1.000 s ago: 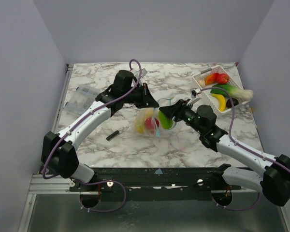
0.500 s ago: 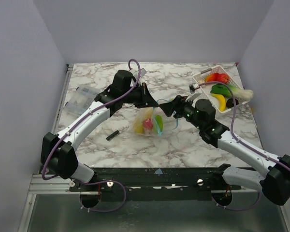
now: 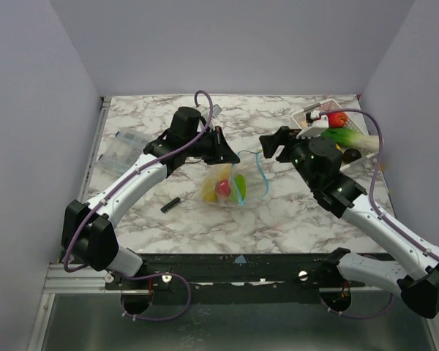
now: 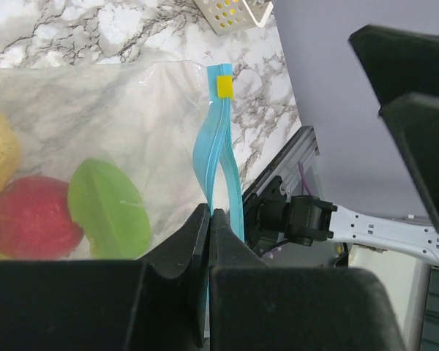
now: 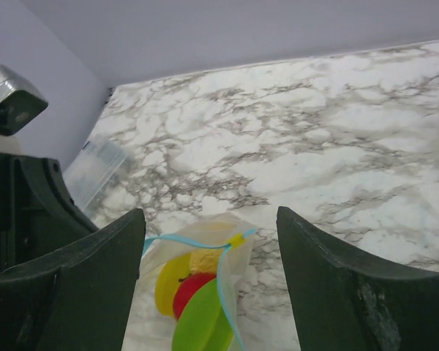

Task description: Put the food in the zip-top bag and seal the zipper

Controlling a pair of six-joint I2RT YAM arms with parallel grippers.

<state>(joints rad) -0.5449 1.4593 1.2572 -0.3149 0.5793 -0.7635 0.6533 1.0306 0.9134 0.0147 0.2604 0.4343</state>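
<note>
Marble bench (image 3: 168, 227) fills most of the view, with both arms reaching in from the near edge. The left pincer (image 4: 210, 216) is clamped tight on the zipper (image 4: 218, 157). In its wrist view the two fingers are pressed together with the teal strip squeezed between them and running up and away. The right pincer (image 3: 271, 144) has its jaws spread wide with nothing between them. It hangs above the bench between the bag and the basket.

The zip-top bag (image 3: 230, 184) sits about mid-bench, puffed up, and the left pincer has it by the far-left corner. The right pincer is just off its far-right corner and not touching it. From that arm's own camera the bag's mouth shows down below, in the gap between the fingers.

The white basket (image 3: 300, 117) is in the far right corner, partly behind the right arm. There's loose food (image 3: 338, 119) in it (red and green is all I can make out). A clear packet (image 3: 124, 146) lies by the left edge, well apart from the bag.

Inside the bag a yellow piece (image 3: 211, 189), a red piece (image 3: 224, 188) and a green piece (image 3: 240, 183) are bunched together. A small black bar (image 3: 170, 205) lies on the marble, near-left of the bag and not touching it. Tiniest bit is the yellow tab (image 4: 224, 86), sitting on the zipper past the left pincer's grip.
</note>
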